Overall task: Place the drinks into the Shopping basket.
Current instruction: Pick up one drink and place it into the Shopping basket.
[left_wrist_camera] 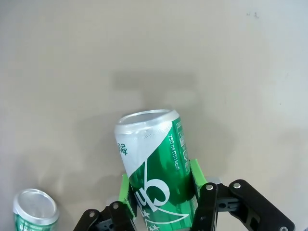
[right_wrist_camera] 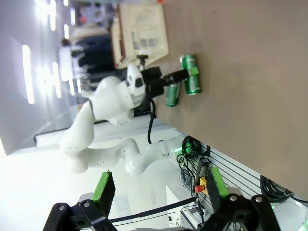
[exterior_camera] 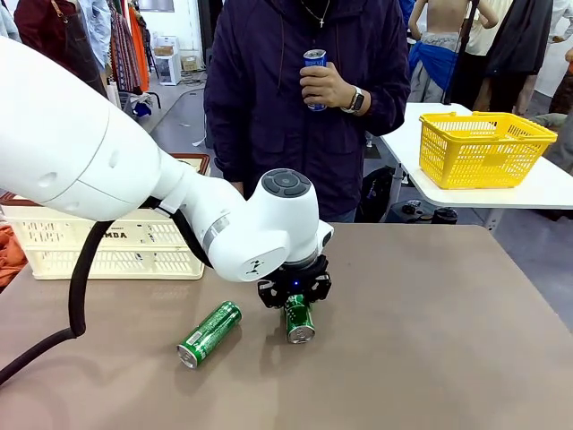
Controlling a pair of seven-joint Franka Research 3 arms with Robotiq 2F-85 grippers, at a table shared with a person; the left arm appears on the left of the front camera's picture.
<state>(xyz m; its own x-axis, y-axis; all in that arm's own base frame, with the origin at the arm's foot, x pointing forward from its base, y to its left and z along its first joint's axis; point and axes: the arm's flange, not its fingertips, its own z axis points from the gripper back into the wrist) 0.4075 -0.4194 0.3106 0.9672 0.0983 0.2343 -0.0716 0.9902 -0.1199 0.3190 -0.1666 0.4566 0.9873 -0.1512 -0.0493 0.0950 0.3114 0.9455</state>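
Shopping basket [exterior_camera: 107,262] stands on the table [exterior_camera: 448,340], part of its slotted side hidden behind the left arm [exterior_camera: 107,161], and no can shows inside it from this angle. All places below are taken from the basket.

My reading is that the step in hand is the pickup of the first drink, with nothing placed yet. The left gripper [exterior_camera: 294,297] hangs in front of the basket and off to its right, toward the middle of the table. It is clamped on a green can [exterior_camera: 299,321] that lies tipped, silver end toward the robot. I cannot tell whether the can is clear of the tabletop or resting on it.

A second green can [exterior_camera: 209,334] lies on its side closer to the basket, just beside the gripped one and not touching it. A blue can [exterior_camera: 314,67] is well beyond the basket, upright in the person's hand [exterior_camera: 327,87].

The next move calls for a lift high enough to clear the basket's brown rim, a carry back and to the left, then a release inside.

The left gripper's green pads [left_wrist_camera: 195,174] press the can's body on both sides, below its silver top. The right gripper [right_wrist_camera: 161,192] has its fingers spread wide with nothing between them.
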